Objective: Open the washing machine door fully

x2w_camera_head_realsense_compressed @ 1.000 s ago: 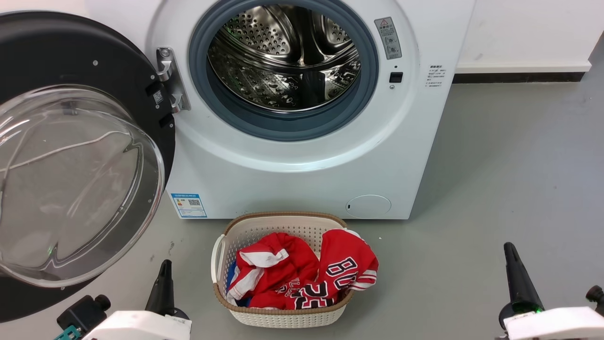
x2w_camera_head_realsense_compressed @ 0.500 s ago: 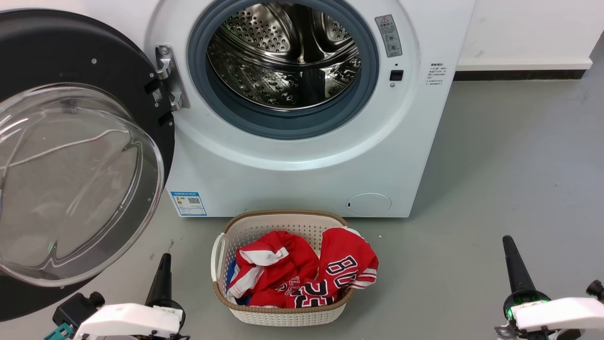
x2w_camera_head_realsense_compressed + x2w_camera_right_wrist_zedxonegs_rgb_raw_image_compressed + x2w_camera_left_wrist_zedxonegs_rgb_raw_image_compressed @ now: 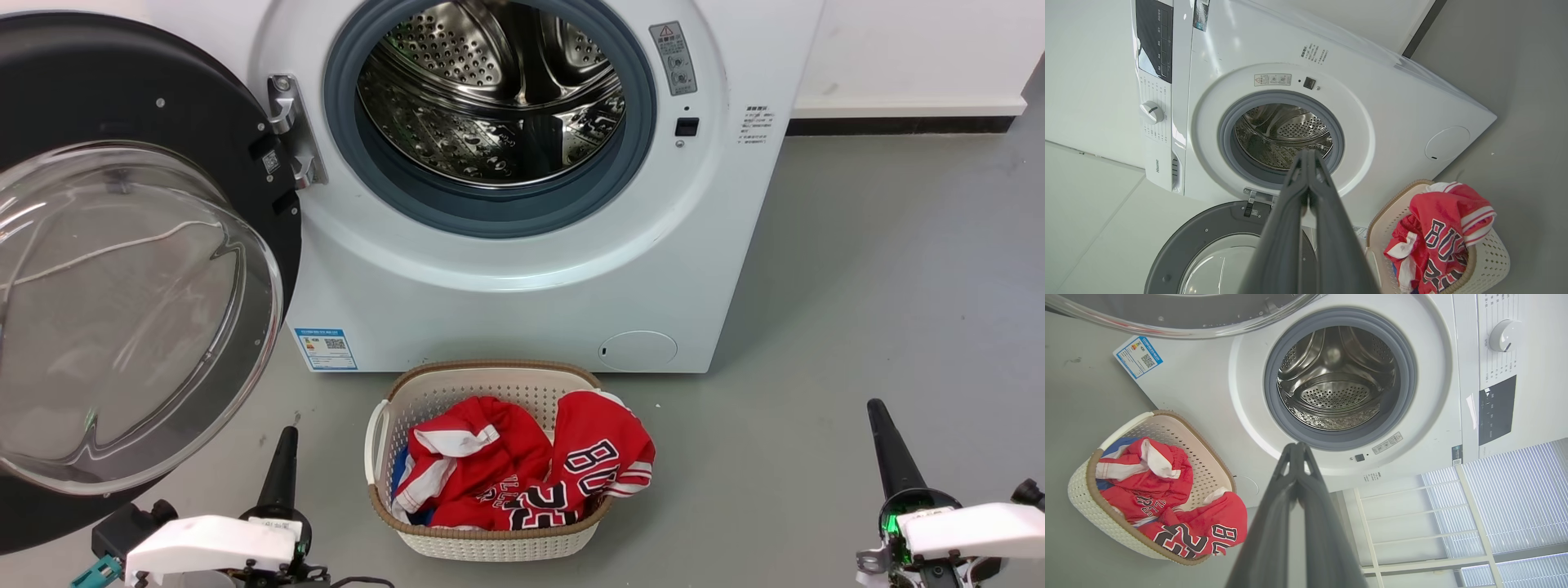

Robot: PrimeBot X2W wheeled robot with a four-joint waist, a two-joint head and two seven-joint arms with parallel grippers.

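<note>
Door [image 3: 139, 278], a round glossy black disc with bulging clear glass centre, stands swung wide at the left of the white washing machine [image 3: 522, 302]. The left gripper [image 3: 286, 445], fingers together and empty, is nearer to it than the right gripper [image 3: 882, 420], also closed on nothing

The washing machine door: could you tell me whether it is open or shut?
Open: the door stands wide on its hinge, baring the steel drum.
</note>
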